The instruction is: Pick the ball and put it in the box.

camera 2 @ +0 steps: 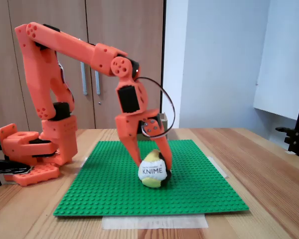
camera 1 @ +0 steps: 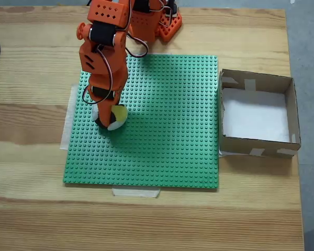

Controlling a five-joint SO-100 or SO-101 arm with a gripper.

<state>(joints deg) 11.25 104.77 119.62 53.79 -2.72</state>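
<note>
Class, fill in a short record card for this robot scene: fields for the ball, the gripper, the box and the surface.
ball: white, yellow and black, lettered KNIME, resting on the green studded baseplate
gripper: pointing down, one finger on each side of the ball
box: brown cardboard, white bottom, nothing inside, right of the baseplate in a fixed view
baseplate: green, taped to a wooden table
task status: ball not yet lifted

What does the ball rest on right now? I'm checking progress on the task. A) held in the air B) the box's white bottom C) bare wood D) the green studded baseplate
D: the ball sits on the green baseplate between the jaws, while the box stands apart, beside the plate.
</note>
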